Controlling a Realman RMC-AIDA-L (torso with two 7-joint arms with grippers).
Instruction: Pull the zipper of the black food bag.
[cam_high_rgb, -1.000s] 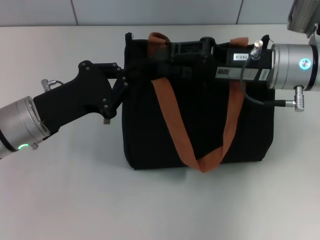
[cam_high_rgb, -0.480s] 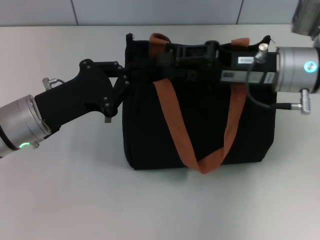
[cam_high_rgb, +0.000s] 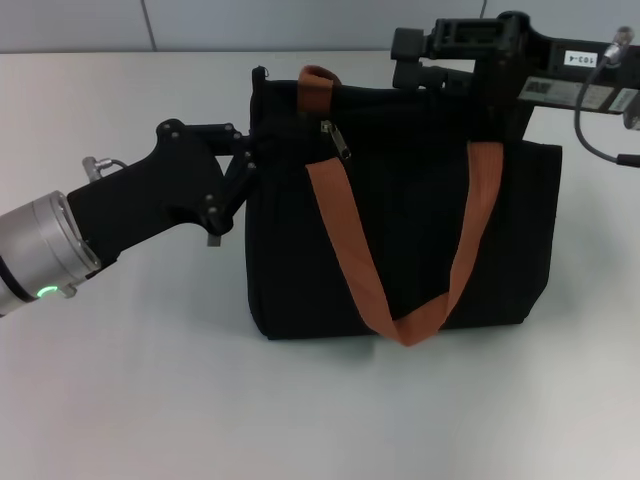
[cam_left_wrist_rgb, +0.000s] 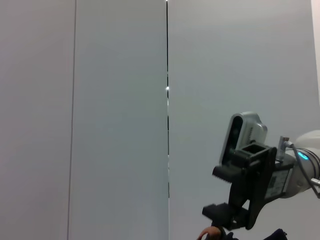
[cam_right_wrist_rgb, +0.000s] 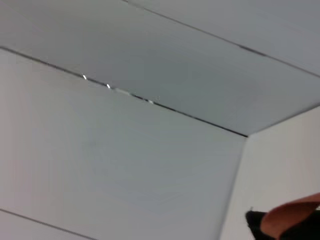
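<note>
The black food bag (cam_high_rgb: 400, 240) stands upright in the middle of the table, and its orange-brown handle (cam_high_rgb: 350, 250) hangs down over the front. The zipper (cam_high_rgb: 337, 141), a small silver pull tab, lies free on the top edge near the bag's left end. My left gripper (cam_high_rgb: 252, 152) is shut on the bag's top left corner. My right gripper (cam_high_rgb: 408, 58) is open and empty, raised behind and above the bag's top right part, apart from the zipper. It also shows in the left wrist view (cam_left_wrist_rgb: 220, 192), with its jaws apart.
The bag stands on a plain white table (cam_high_rgb: 150, 380). A grey wall panel (cam_high_rgb: 300, 25) runs along the table's far edge. The right wrist view shows only the wall and a bit of orange strap (cam_right_wrist_rgb: 292, 220).
My right gripper was at the zip line on the bag's top. It has moved up and to the right, uncovering the pull tab. The left arm has not moved.
</note>
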